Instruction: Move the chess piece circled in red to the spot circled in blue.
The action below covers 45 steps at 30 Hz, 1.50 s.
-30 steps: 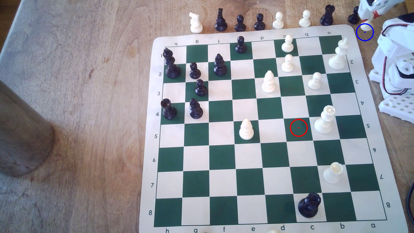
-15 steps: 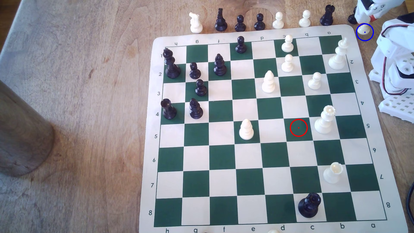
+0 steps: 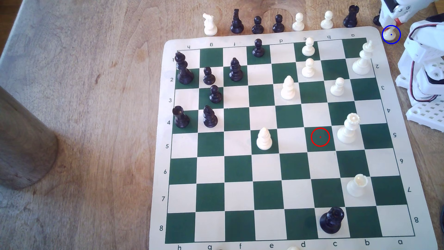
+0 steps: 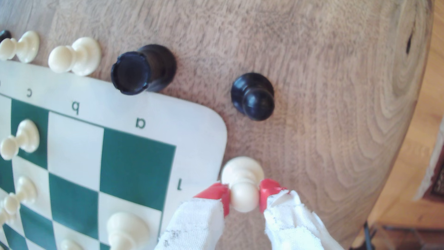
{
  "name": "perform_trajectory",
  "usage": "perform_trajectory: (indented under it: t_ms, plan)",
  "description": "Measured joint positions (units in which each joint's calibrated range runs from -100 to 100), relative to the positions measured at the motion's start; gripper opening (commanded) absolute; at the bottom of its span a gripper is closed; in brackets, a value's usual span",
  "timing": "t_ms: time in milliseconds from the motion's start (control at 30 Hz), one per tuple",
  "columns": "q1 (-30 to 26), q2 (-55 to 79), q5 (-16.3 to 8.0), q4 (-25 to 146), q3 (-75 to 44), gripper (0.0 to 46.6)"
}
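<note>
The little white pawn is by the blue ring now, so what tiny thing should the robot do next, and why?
Probably open the gripper and let go. The white pawn stands on bare wood just off the board's corner, its base inside the blue ring, and the red fingertips pinch its head. Whether the base fully rests on the wood is unclear, so lower slightly first.

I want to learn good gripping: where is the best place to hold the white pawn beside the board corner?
At the ball head, squeezed from two opposite sides, coming from above. The white pawn stands upright on the table; its head is round above a narrow neck, and the claw pinches it there.
</note>
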Motion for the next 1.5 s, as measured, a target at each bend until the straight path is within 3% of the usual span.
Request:
perform_trajectory:
  t_ms: [133, 467, 900, 1200, 1500]
  plan:
    - [0.8, 1.5, 0.2, -1.4, 0.0, 2.8]
    - [0.9, 1.9, 1.2, -1.6, 0.0, 13.8]
    - [1.6, 1.8, 2.4, 5.3, -0.4, 15.0]
    - [1.3, -1.4, 2.9, 15.3, -9.4, 15.4]
    - [-6.2, -3.1, 2.0, 23.9, -22.3, 13.4]
